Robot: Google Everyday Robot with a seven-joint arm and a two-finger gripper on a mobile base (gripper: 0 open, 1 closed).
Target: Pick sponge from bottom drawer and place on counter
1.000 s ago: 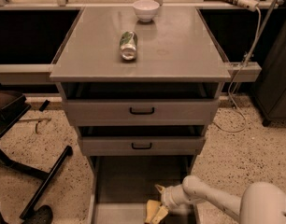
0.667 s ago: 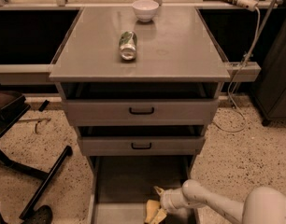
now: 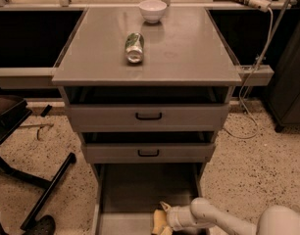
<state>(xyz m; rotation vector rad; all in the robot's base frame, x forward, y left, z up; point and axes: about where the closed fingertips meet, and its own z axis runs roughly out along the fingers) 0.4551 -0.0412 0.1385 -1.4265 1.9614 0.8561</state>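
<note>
Early on. Got gripper (image 3: 162,218) in bottom drawer (image 3: 140,190) front, 6 o'clock. Jaws open. Can't separate sponge from yellowish bits there; none on table (image 3: 189,48). Left: lift, place.

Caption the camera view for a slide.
Robot hand low in the open bottom drawer; can and bowl on the counter above.

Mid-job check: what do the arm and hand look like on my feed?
The arm is smooth off-white, rounded tubular segments with a bulbous joint, no cables or markings visible. The hand, pale yellowish, sits low in the bottom drawer.
</note>
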